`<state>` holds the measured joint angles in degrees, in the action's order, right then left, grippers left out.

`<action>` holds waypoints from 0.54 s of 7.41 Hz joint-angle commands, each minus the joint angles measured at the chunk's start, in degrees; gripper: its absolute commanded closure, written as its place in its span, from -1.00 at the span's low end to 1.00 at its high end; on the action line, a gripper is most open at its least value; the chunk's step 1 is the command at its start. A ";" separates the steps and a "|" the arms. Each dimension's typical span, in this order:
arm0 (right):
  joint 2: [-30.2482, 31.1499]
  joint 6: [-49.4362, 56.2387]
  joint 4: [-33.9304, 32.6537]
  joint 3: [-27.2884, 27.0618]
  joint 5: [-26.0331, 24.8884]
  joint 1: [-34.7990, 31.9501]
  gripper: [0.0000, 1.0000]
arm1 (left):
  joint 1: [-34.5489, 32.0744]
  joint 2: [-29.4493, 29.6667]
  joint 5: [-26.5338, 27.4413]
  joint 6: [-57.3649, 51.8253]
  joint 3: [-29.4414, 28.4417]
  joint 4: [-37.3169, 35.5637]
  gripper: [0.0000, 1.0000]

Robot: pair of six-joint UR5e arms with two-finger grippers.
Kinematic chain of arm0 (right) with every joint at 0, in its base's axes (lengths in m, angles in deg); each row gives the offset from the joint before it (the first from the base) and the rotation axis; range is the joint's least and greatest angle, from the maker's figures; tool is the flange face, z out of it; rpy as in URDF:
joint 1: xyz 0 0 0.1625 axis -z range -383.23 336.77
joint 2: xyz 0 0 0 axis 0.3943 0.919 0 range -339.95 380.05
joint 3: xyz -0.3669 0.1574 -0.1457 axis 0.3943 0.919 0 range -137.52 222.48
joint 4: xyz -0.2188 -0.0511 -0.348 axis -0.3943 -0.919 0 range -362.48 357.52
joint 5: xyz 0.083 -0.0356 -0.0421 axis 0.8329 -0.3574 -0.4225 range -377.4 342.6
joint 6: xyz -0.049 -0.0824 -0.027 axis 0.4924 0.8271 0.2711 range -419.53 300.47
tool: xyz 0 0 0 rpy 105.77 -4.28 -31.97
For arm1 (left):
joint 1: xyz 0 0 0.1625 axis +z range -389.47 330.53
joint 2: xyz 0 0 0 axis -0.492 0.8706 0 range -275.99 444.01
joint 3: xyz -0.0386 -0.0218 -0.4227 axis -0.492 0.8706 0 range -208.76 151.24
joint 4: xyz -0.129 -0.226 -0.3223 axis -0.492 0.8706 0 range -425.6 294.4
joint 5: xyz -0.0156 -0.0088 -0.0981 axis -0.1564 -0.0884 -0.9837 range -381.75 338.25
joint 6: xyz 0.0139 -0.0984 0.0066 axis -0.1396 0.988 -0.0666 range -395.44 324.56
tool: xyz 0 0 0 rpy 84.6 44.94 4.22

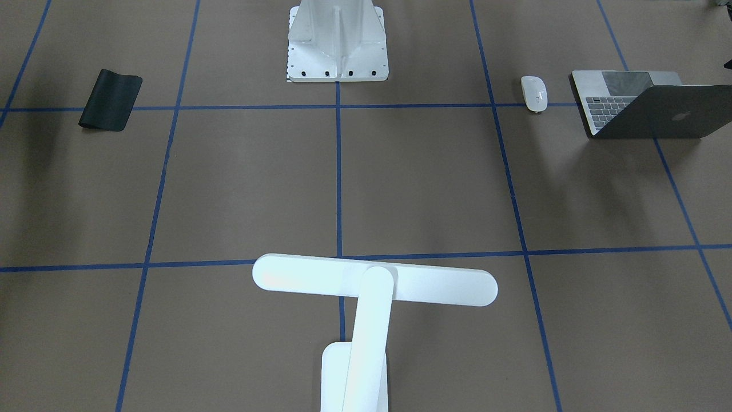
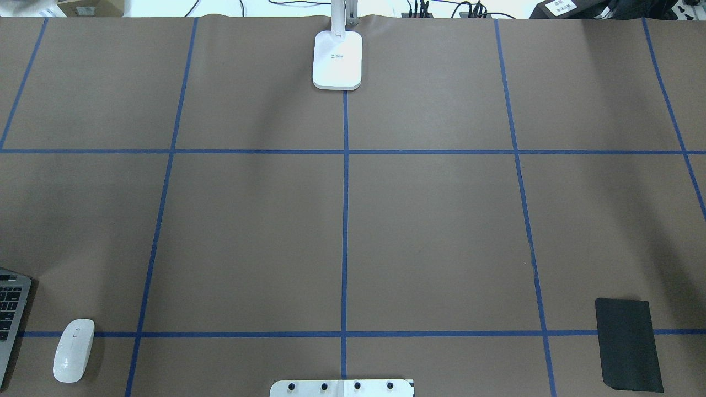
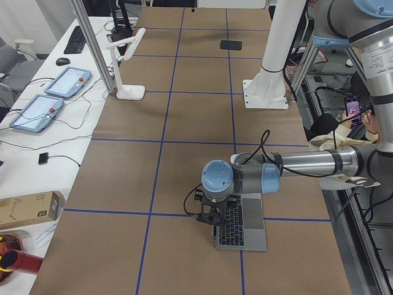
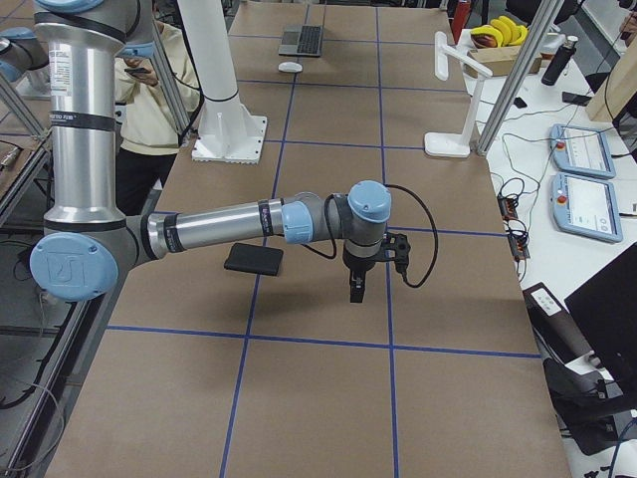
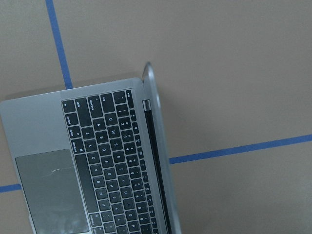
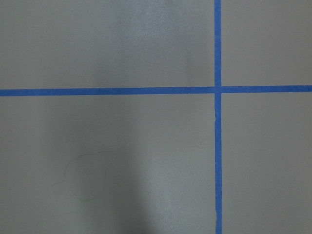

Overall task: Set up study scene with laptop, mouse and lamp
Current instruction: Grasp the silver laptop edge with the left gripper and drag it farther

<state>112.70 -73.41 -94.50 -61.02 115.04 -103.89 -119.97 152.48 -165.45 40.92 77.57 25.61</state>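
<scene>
The open space-grey laptop sits at the table's near left corner and also shows in the overhead view. The left wrist view looks straight down on its keyboard. The white mouse lies on the table just beside it. The white lamp stands at the far middle edge on its base. My left gripper hangs over the laptop. My right gripper hangs over bare table beside the black mat. I cannot tell whether either is open or shut.
The white ribbed pedestal stands at the near middle edge. The black mat lies at the near right. A seated person is behind the robot. Tablets and cables lie on a side table beyond the lamp.
</scene>
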 commanded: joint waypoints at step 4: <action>-0.10 0.00 0.00 -0.30 0.09 0.07 -1.00 | 0.58 -0.35 0.09 3.79 -1.99 4.04 -1.00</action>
<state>112.63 -73.47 -94.54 -61.30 115.13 -103.84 -119.51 152.13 -165.38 43.30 76.64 27.61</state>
